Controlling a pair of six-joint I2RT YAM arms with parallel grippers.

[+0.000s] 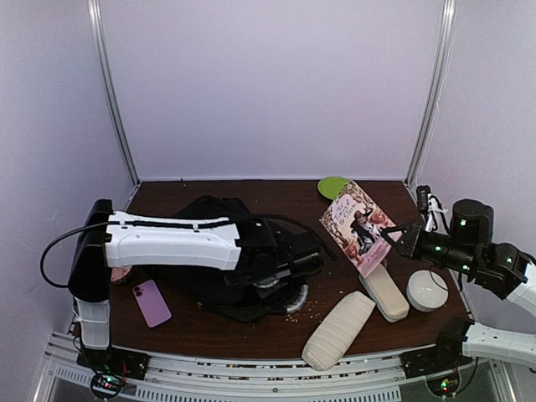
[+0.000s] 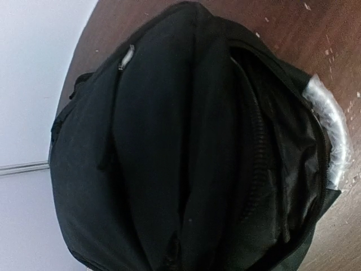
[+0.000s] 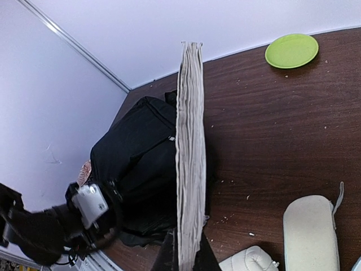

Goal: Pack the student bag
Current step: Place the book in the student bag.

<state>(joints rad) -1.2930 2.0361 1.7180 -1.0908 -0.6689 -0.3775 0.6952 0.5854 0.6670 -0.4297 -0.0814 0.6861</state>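
Book [image 1: 352, 219] in right hand [image 1: 391, 238] shows illegible lettering.

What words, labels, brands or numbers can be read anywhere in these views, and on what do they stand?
No text can be quoted from any view.
book cover: lettering around the illustrated figure, too small and blurred to read.
small white tag on the student bag: too small to tell whether it is printed.
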